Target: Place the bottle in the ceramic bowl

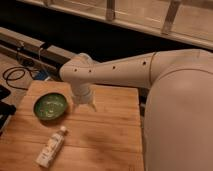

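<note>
Currently the gripper (pixel 85 105) hangs over the table (pixel 110 130), just beside the bowl (pixel 50 106); it is part open. Bottle (pixel 51 146) lies flat on the wood nearer the camera, apart from both, label unreadable.

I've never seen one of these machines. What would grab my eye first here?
The huge white arm sweeps in from the right, its gripper pointing down over the wooden table, just right of the glossy green ceramic bowl. Nearer the camera, the small whitish bottle lies on its side on the table, apart from both.
</note>
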Robot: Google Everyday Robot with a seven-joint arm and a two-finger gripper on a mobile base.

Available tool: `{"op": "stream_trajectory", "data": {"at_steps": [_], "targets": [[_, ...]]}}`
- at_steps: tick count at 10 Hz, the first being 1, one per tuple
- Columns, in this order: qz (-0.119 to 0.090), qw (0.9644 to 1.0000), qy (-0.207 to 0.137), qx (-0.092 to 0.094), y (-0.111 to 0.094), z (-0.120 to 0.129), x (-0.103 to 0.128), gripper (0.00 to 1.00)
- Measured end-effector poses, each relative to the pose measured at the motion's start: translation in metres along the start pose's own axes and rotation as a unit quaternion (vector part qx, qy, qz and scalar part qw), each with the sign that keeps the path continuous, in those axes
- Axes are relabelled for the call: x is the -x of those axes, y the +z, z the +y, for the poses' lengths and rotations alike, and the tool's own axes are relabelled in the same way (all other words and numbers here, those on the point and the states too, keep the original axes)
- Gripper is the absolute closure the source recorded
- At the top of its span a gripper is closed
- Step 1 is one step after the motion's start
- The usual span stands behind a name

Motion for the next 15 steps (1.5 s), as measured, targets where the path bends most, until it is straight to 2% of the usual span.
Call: {"op": "stream_trajectory", "data": {"at_steps": [5, 6, 8, 10, 15], "targets": [[-0.001, 1.0, 0.0, -0.001, 0.0, 0.0, 0.0, 0.35], [-0.01, 0.9999, 0.003, 0.005, 0.001, 0.002, -0.001, 0.35], [-0.052, 0.9982, 0.011, 0.029, 0.006, 0.016, -0.006, 0.35], [-0.08, 0.9955, 0.008, 0.051, 0.008, 0.034, -0.012, 0.35], [-0.083, 0.9952, 0.007, 0.052, 0.009, 0.037, -0.014, 0.35]]}}
